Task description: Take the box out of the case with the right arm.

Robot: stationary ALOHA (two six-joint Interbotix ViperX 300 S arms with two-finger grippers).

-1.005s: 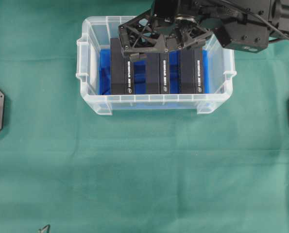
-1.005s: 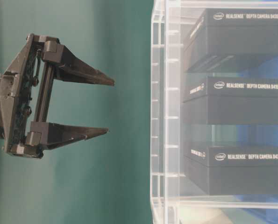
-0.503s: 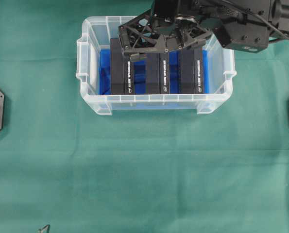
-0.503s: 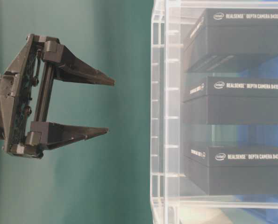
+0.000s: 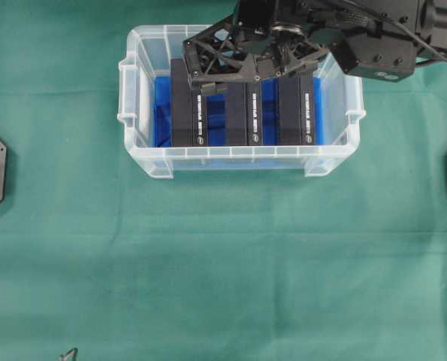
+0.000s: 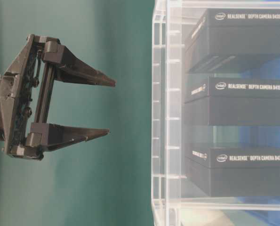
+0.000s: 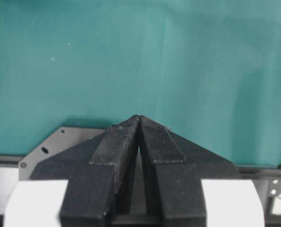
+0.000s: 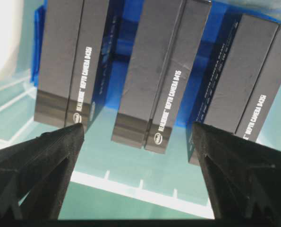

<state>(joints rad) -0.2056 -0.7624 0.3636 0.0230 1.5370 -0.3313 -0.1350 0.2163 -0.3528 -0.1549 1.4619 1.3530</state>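
Nothing has moved since the earlier frames: right gripper (image 5: 242, 71) hangs over the case (image 5: 142, 143) exactly as before, boxes untouched. So no progress on the lift yet, prob a pause or lining-up beat before the descent.

Right gripper's jaws are spread wide, nothing between them. In the wrist view the two fingertips (image 8: 60, 142) sit either side of the middle box (image 8: 161, 71), which looks like the pick. All three boxes are inside the case on the blue sheet (image 5: 161, 113), standing on edge in a row: left box (image 5: 188, 105), middle box, right box (image 5: 296, 105).

Left gripper (image 7: 139, 122) is pressed together, tips meeting, over bare green cloth (image 5: 223, 263), well apart from the case. Not in play.

Room to move: gaps w/ blue showing between neighbouring boxes, so each finger has a slot to drop into beside the middle box. Tight though, so my read is fingers must go straight down or they'll nudge a neighbour. Table-level view shows the gripper clear of the case rim (image 6: 159, 113), so no wall contact now. Case walls hem the row on all sides; the way out is straight up past the rim. Outside the case, cloth in front is open for a set-down.
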